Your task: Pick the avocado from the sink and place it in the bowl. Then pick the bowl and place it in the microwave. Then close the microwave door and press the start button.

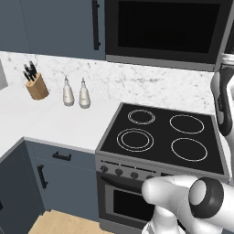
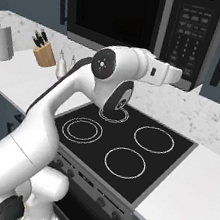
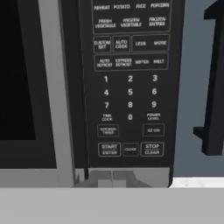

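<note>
Grey door: microwave door [image 2: 115, 14] is shut, bar handle [image 3: 54, 87] beside keypad [image 3: 129, 78].
Claw: gripper [image 2: 181, 73] is clenched empty, pointed at the keypad.
Around: stove [image 1: 162, 135], knife block [image 1: 36, 84], two bottles [image 1: 75, 93].
Visible: fingertips are closed together just below the start button [image 3: 109, 149].

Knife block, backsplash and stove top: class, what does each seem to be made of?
Knife block: light wood by its tan, matte look. Backsplash: probably marble or a lookalike, white with grey veining. Stove top: seemingly black glass-ceramic, flat and smooth with printed white burner rings.
</note>
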### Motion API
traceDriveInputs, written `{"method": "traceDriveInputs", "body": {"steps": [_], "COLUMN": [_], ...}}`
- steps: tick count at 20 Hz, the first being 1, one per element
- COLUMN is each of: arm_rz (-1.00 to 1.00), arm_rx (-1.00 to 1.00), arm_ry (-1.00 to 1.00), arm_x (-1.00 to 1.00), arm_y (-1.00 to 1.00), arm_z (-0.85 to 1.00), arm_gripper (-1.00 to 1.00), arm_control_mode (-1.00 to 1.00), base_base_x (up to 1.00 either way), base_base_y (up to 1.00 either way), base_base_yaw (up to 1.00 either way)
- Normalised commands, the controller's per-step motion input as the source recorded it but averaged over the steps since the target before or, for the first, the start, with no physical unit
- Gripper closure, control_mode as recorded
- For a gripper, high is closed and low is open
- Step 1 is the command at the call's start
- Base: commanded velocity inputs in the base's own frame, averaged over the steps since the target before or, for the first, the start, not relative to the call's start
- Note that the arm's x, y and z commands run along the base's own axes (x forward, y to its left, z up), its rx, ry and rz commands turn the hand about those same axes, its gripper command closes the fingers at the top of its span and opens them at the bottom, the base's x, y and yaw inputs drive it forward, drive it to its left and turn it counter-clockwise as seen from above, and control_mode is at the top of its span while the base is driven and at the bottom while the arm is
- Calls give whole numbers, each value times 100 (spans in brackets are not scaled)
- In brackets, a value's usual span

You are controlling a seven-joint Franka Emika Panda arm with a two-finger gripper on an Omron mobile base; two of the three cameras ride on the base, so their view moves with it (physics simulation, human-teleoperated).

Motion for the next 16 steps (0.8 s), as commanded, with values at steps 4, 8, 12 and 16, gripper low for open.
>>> {"method": "traceDriveInputs", "body": {"steps": [4,8,12,16], "arm_rz": [0,1,2,2], "arm_rx": [0,0,0,0], "arm_ry": [0,0,0,0], "arm_x": [29,9,3,12], "arm_y": [0,-8,-7,-4], "arm_z": [0,0,-4,-12], "arm_gripper": [100,100,100,100], "arm_control_mode": [-100,-100,-100,-100], "base_base_x": [0,0,0,0], "base_base_y": [0,0,0,0], "base_base_yaw": [0,0,0,0]}}
